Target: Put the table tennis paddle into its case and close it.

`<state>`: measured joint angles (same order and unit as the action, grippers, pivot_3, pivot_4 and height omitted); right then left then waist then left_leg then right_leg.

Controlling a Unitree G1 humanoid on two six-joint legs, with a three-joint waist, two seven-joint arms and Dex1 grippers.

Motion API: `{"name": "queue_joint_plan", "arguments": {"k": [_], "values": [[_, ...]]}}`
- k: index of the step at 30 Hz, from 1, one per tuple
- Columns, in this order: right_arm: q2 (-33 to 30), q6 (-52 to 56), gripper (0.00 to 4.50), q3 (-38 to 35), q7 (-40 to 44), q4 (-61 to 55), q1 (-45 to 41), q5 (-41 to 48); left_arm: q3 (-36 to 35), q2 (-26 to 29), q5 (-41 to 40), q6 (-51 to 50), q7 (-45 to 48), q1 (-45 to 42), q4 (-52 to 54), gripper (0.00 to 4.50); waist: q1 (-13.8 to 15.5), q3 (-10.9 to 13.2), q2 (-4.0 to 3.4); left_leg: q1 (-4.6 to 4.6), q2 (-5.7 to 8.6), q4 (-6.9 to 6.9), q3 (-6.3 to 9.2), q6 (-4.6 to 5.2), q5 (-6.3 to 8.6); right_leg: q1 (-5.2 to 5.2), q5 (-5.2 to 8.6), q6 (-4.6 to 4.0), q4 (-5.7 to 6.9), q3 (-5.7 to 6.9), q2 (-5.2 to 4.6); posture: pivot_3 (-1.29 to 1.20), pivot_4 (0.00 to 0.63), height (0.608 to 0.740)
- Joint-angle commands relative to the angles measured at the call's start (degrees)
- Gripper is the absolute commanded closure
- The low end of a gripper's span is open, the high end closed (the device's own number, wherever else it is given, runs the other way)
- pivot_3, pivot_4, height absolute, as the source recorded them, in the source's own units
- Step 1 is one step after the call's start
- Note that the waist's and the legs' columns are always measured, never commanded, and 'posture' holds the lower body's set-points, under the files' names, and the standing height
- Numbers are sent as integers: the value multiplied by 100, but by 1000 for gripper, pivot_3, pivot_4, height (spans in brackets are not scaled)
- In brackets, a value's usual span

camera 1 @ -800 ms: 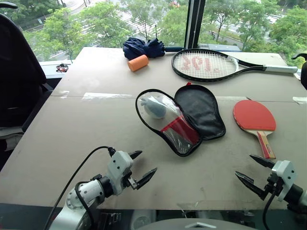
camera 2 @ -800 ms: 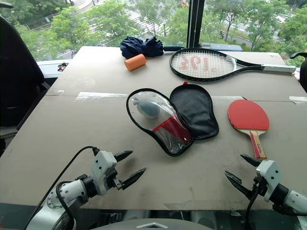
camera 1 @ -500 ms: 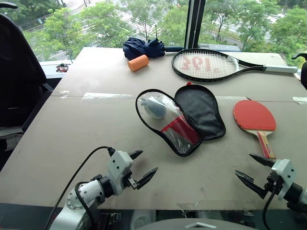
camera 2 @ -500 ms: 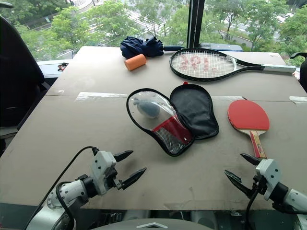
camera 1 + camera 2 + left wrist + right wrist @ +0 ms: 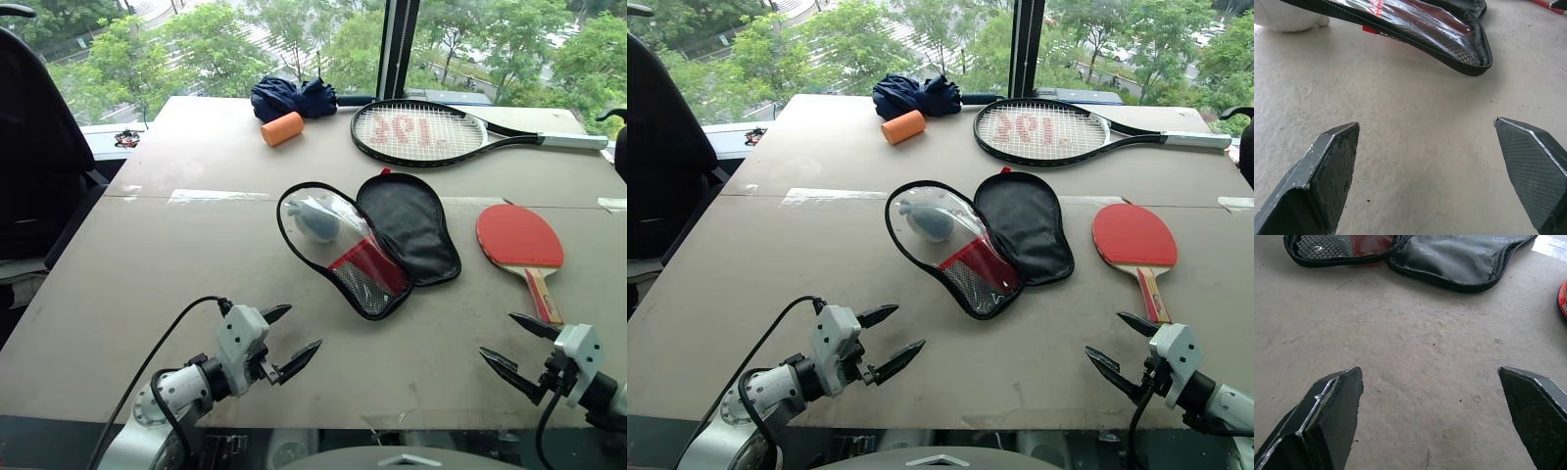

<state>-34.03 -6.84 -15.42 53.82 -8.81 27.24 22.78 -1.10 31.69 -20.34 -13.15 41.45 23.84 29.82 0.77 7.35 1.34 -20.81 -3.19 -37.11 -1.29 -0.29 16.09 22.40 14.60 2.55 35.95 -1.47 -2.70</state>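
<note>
1. Red-faced paddle [image 5: 520, 239] lies flat on the table [image 5: 147, 255], right of the case [image 5: 370, 241], not touching it.
2. Case is unzipped, both halves spread open mid-table.
3. Left gripper [image 5: 291, 337] has fingers apart, empty, over the near edge.
4. Right gripper [image 5: 517, 350] has fingers apart, empty, near the paddle handle.

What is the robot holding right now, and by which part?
Nothing. The left gripper and right gripper are both open and empty above the table; the paddle lies untouched beside the open case.
</note>
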Motion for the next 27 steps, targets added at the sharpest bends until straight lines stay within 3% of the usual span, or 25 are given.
{"name": "queue_joint_plan", "arguments": {"k": [1,9,17,21,26,27], "values": [[-33,45,0,-32,-17,-229,-110,76,-122,41,-131,116,74,-51,264,36,0,0,0,0,0,0,0,0,0,0,0,0,0,0,0,0,150,740],[158,1388,0,174,-802,-978,-1073,571,-552,249,-1318,-543,342,-1039,480,36,-2,1,-6,-1,0,-5,5,0,0,-1,-8,-11,2,1,5,0,150,740],[389,3965,0,748,-2709,-574,-3529,262,-965,971,-2818,-1645,686,-2680,482,36,-17,13,19,-2,6,-7,11,4,1,-9,-18,-25,3,-5,13,0,150,740],[756,5131,0,689,-3237,-81,-4442,559,-1101,1239,-3089,-1921,703,-3107,456,36,-13,15,19,-8,9,-4,15,5,1,-9,-18,-26,0,-8,18,0,150,740],[892,5575,0,1009,-3271,416,-4833,346,-1313,1320,-3110,-1963,628,-3292,280,36,-12,16,16,-14,9,2,18,8,3,-8,-18,-26,-5,-9,21,0,150,740],[975,5638,248,1000,-3313,506,-4895,365,-1325,1336,-3056,-1952,618,-3277,284,11,-23,15,18,-12,9,2,16,8,3,-8,-18,-25,-5,-11,21,0,150,740]]}}
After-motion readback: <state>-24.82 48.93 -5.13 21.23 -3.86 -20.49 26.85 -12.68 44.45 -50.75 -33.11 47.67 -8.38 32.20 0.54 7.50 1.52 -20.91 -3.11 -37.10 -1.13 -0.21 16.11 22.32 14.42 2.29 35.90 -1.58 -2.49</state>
